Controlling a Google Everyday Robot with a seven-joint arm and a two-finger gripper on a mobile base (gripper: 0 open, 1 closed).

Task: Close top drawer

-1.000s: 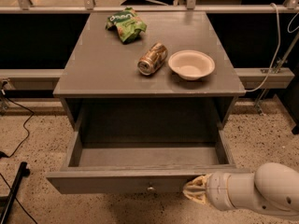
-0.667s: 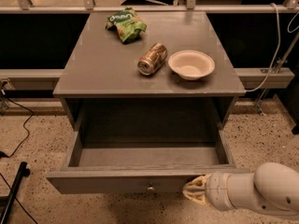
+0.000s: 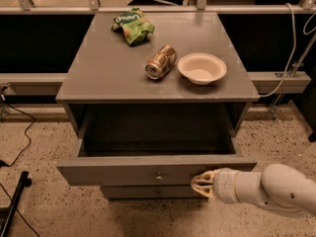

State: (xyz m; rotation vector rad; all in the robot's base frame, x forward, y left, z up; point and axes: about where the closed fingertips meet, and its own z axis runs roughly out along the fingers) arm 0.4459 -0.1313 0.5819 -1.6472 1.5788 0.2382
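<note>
1. The top drawer (image 3: 123,171) stands pulled out from the grey cabinet (image 3: 98,83). Its plain grey inside is open to view, and its long front panel faces me with the small silvery knob (image 3: 158,177) at centre.
2. My gripper (image 3: 201,182) is low on that front panel, right of the knob, and appears to touch it. It is pressed together.
3. I judge this to be the pushing step: contact is made but the drawer is not yet home.
4. The next move calls for a straight, level push toward the cabinet. Because I am off-centre, the drawer could skew and bind, so steady pressure matters.
5. On the cabinet top a tipped soda can (image 3: 161,61) lies just beside a white bowl (image 3: 202,68), with a green snack bag (image 3: 132,25) farther back. A hard slam might set the can rolling.
</note>
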